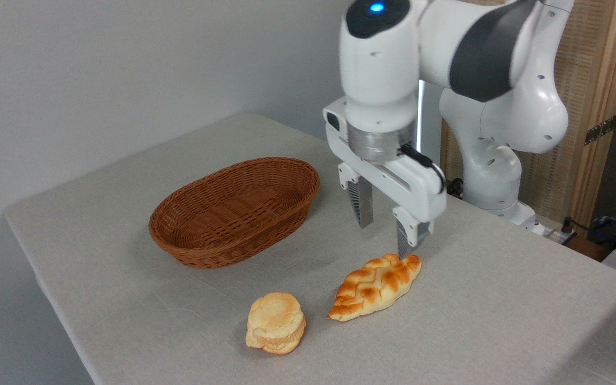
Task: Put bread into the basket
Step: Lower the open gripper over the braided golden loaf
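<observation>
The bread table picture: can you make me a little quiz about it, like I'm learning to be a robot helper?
1. True or false: the braided bread is already inside the basket.
2. Which thing lies nearest the front edge of the table? A) the basket B) the round bun C) the braided bread
3. Fill in: the end effector hangs above the braided bread with its fingers ______.

Key
1. False. The bread lies on the table, and the basket has nothing in it.
2. B. The bun sits just left of the bread, closer to the front.
3. Open. Nothing is between the fingers.
</observation>
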